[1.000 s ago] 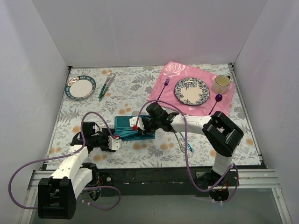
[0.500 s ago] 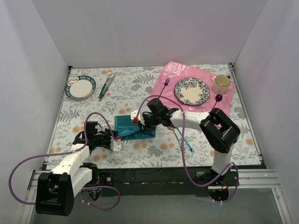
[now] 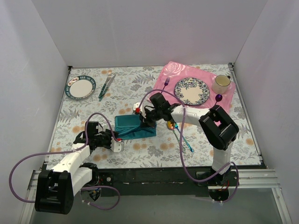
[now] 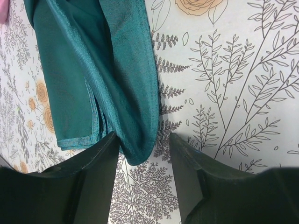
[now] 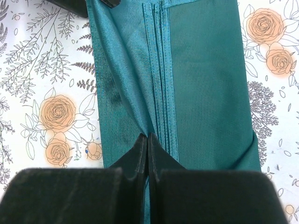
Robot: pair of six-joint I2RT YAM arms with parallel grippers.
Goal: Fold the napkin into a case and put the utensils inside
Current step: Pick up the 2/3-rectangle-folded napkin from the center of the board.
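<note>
In the top view the folded teal napkin (image 3: 134, 129) lies mid-frame on the flowered bench (image 3: 88, 109), with the iridescent utensils (image 3: 172, 125) just right of it. Only the right wrist view shows the right pincer (image 5: 147, 141) pressed together, pinching a raised crease beside the stacked hems. The left wrist view shows the left pincer (image 4: 143, 142) spread, a folded napkin corner lying between its fingers.
</note>
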